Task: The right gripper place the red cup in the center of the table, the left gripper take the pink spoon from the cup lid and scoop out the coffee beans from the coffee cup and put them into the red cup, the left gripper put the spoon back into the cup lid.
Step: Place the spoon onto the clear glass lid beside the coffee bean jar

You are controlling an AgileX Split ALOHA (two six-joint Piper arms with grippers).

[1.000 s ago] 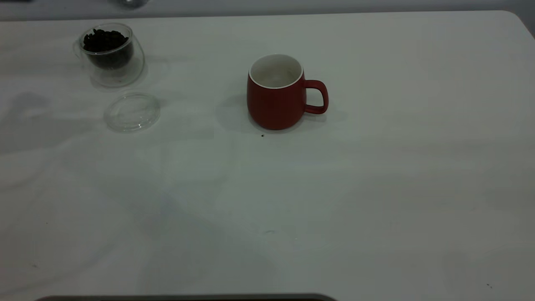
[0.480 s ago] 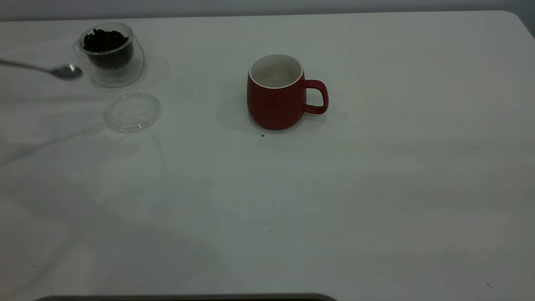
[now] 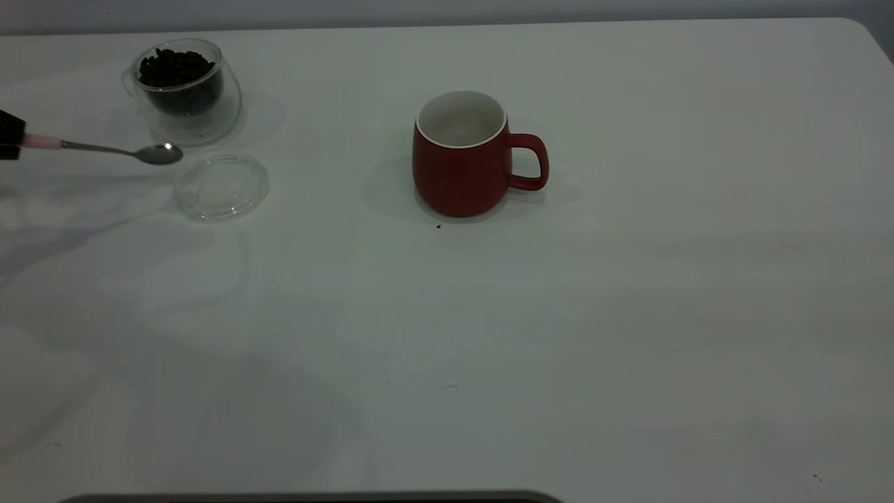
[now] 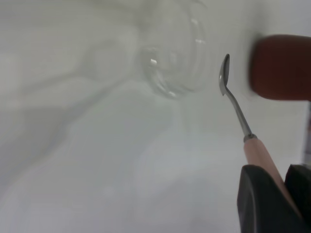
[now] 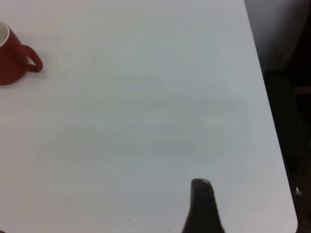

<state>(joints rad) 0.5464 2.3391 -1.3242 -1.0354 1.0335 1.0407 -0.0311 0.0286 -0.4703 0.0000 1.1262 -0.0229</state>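
over the white table [image 3: 628, 314], left gripper [image 4: 277, 194] jaws pinch the pink spoon [image 3: 105, 148]; right jaws unclear.

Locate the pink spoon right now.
Exterior view, far left: the pink spoon is held by its handle in the left gripper, its bowl just left of the cup lid and in front of the coffee cup.

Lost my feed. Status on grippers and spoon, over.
Left gripper shut on pink spoon, bowl beside cup lid. Right gripper parked far from red cup. Nothing blocking.
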